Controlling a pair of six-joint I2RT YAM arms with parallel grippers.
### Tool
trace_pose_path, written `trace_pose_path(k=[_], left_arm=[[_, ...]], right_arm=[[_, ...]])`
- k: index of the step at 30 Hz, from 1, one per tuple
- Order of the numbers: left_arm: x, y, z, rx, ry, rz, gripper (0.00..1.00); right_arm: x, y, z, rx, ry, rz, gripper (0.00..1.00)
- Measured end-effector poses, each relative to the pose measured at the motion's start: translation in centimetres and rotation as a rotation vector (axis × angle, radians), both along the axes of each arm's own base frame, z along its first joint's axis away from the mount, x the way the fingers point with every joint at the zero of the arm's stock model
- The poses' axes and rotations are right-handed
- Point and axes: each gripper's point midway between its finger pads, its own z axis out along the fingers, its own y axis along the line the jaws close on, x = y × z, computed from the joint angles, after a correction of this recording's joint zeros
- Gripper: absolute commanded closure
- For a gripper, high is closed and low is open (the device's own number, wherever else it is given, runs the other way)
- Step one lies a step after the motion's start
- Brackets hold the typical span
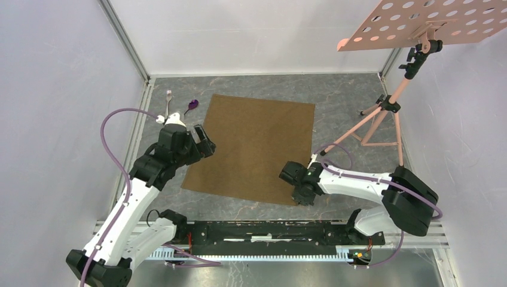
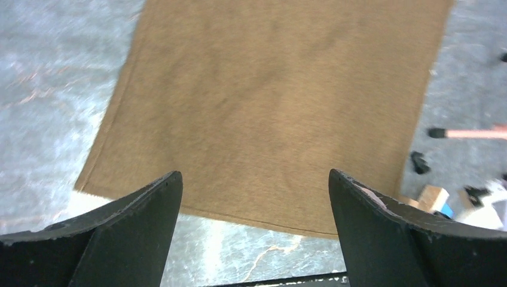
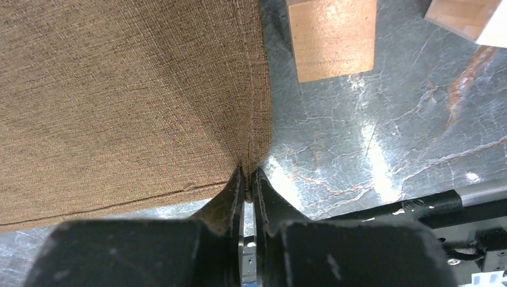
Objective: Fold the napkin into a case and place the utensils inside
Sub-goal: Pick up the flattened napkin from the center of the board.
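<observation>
Right gripper point(image 3: 248, 174) is clamped on the napkin point(image 3: 119, 89) at its near right corner — cloth otherwise laid flat on the table point(image 1: 347, 101). Left gripper point(image 2: 254, 179) is held wide open above the napkin's left edge, nothing gripped; fork point(image 1: 168, 100) and spoon point(image 1: 191, 106) are seen beyond it — clear of the cloth.

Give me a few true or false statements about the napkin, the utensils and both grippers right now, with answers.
The right gripper is pinching a corner of the napkin. True.
The left gripper is shut. False: its jaws stand wide open, holding nothing.
The fork and spoon lie on the napkin. False: they lie on the table, off its far left corner.
The napkin is spread out, not yet folded. True.
</observation>
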Motion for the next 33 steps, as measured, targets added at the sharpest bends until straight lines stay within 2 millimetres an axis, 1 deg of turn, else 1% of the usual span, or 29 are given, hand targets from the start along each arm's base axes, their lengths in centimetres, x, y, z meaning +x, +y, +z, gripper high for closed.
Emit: trace_pose_path(k=[1,4,5,8,10,12,14,18,21,25,27,33], left_arm=[[0.0,0.5,-0.7,0.009,0.029,0.039,0.08],[-0.3,1.8,-3.7,0.046,0.156,0.161,0.18],[-0.5,2.4,-5.2,0.067,0.218,0.208,0.21],[-1.3,4.8,-9.9,0.115,0.412,0.37,0.35],[-2.7,7.2,-12.8,0.129,0.536,0.496,0.39],[-4.4,9.2,-14.6,0.137,0.624,0.602,0.4],[-5.1,10.2,-15.2,0.14,0.649,0.664,0.42],[-5.1,10.9,-15.9,0.145,0.661,0.718,0.44],[-5.0,11.2,-16.6,0.145,0.662,0.73,0.44],[-5.0,11.2,-17.2,0.142,0.659,0.731,0.4],[-5.0,11.2,-17.6,0.143,0.663,0.731,0.41],[-6.1,11.3,-19.2,0.159,0.697,0.733,0.43]], right_arm=[[0.0,0.0,0.0,0.003,-0.007,0.003,1.0],[0.1,-0.1,0.1,0.014,-0.027,0.016,1.0],[0.1,-0.1,0.1,0.021,-0.036,0.023,1.0],[0.4,-0.1,0.1,0.041,-0.067,0.043,1.0],[0.5,-0.1,0.2,0.053,-0.086,0.058,1.0],[0.8,0.0,0.2,0.071,-0.11,0.076,1.0],[1.1,0.1,0.2,0.091,-0.131,0.09,1.0],[1.8,0.6,0.3,0.121,-0.166,0.113,1.0],[2.4,0.9,0.3,0.142,-0.187,0.12,1.0],[2.8,1.0,0.3,0.181,-0.204,0.113,1.0],[3.0,1.1,0.3,0.192,-0.208,0.111,1.0],[3.2,1.6,0.3,0.211,-0.212,0.117,1.0]])
